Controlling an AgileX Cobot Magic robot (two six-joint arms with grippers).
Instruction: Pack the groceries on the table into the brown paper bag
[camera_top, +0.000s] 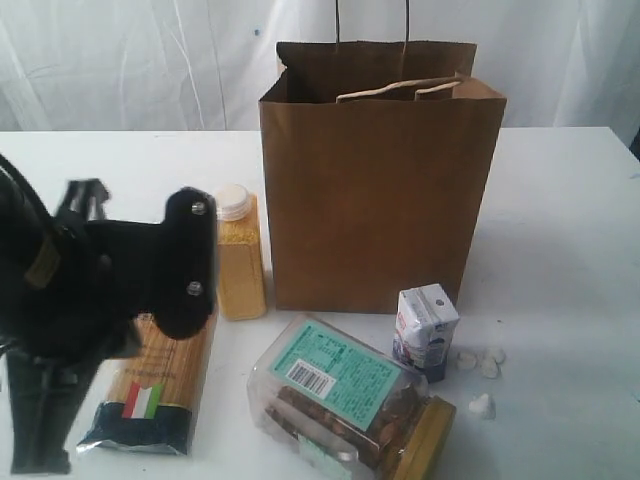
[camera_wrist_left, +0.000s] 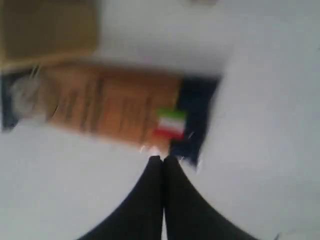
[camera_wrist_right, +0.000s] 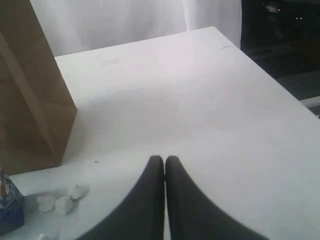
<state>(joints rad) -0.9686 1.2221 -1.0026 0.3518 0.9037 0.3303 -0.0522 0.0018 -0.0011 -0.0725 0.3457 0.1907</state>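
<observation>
The brown paper bag (camera_top: 380, 190) stands upright and open at the middle of the table (camera_top: 560, 230). Left of it stands the yellow-grain bottle (camera_top: 240, 255) with a white cap. The spaghetti packet (camera_top: 155, 385) with the Italian flag lies flat at the front left, partly under my left arm. The gold-lidded clear jar (camera_top: 350, 400) lies on its side at the front. The white-blue carton (camera_top: 426, 330) stands beside it. My left gripper (camera_wrist_left: 163, 159) is shut and empty, hovering at the spaghetti packet's (camera_wrist_left: 115, 105) flag end. My right gripper (camera_wrist_right: 163, 160) is shut and empty over bare table, right of the bag (camera_wrist_right: 27, 90). Pouch and can are out of view.
Several small white lumps (camera_top: 482, 365) lie on the table right of the carton, also seen as white lumps (camera_wrist_right: 57, 202) in the right wrist view. The table's far right edge (camera_wrist_right: 270, 75) drops to a dark floor. A white curtain hangs behind.
</observation>
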